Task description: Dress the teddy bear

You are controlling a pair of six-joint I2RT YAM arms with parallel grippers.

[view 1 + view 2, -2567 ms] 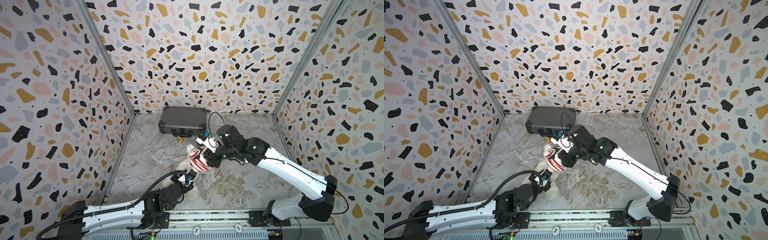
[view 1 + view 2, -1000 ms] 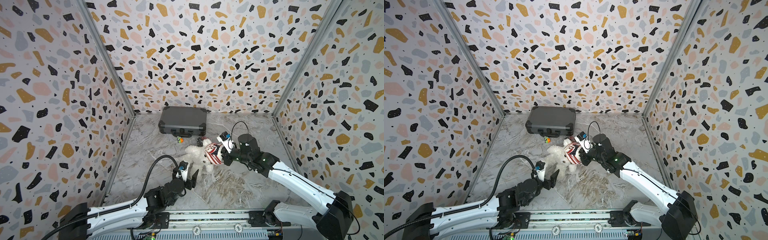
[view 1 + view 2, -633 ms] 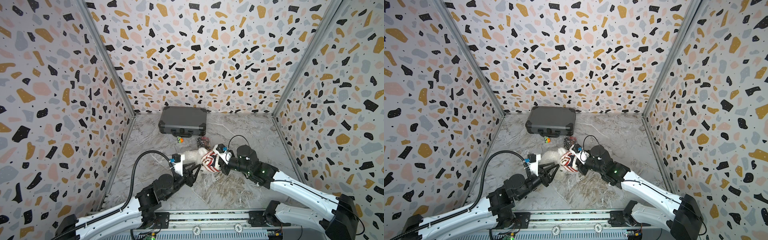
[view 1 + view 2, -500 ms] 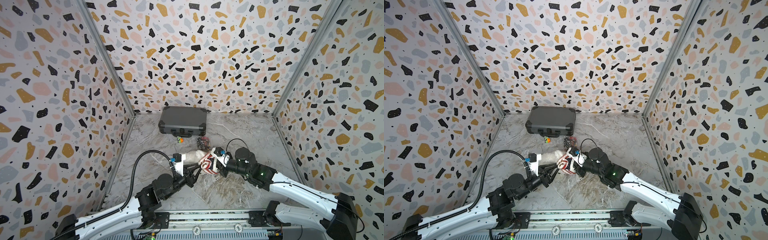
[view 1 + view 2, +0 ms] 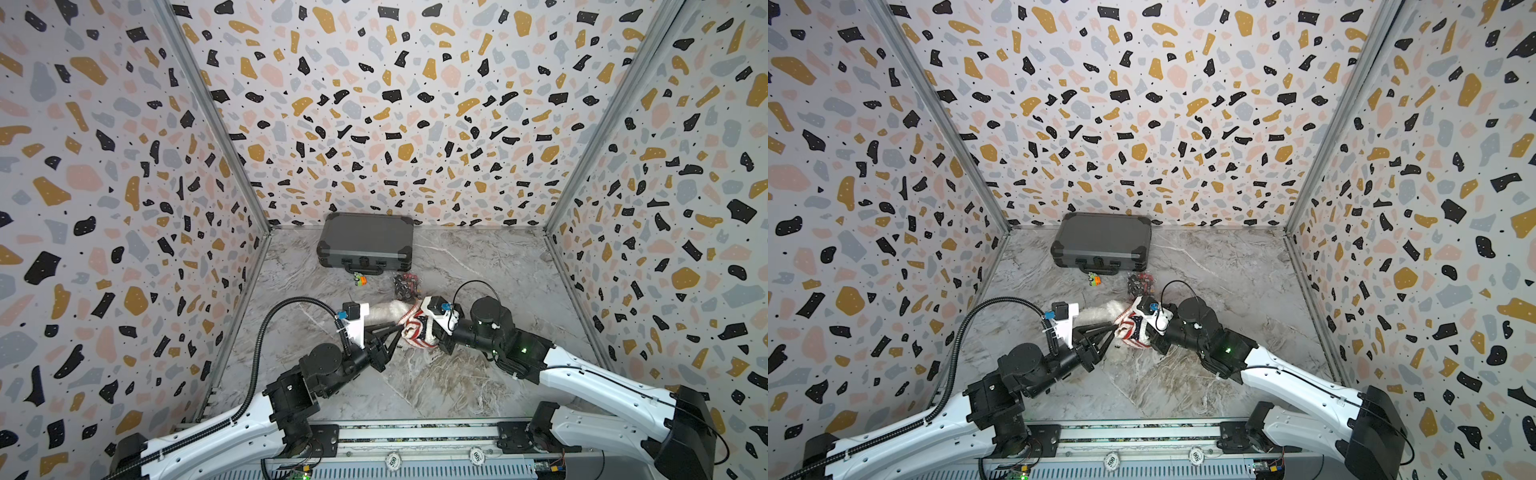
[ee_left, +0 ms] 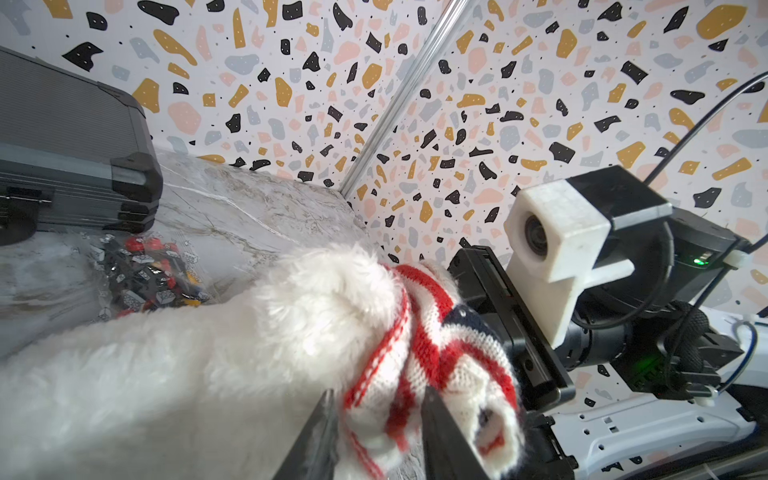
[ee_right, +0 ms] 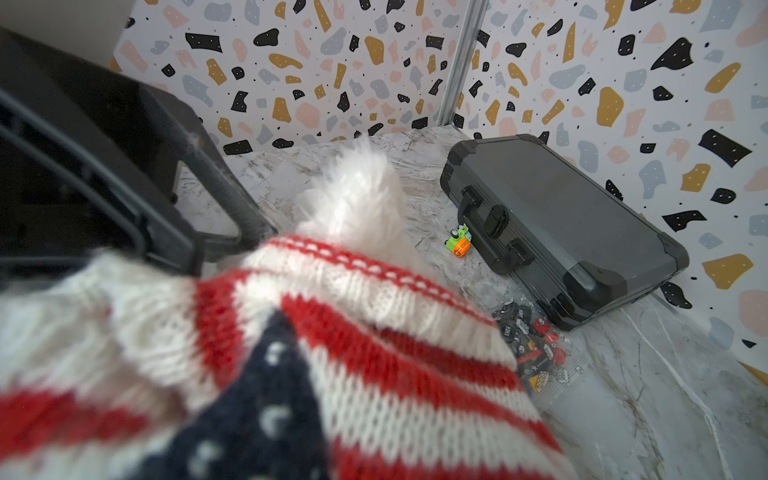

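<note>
Left gripper (image 6: pixel 378 399) is closing on the red-white-navy knitted sweater (image 6: pixel 436 332), right gripper (image 5: pixel 437 334) is clamping its far edge, so they should soon be tugging evenly along the fluffy white teddy bear (image 6: pixel 249 353).

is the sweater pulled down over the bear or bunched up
Bunched up: the sweater sits gathered around one end of the teddy bear, whose long white body lies bare. Sleeves: cannot tell.

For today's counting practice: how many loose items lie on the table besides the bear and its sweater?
3: grey case against the back wall; small green-orange toy just in front of it; bag of bricks beside the toy. Others may be hidden.
</note>
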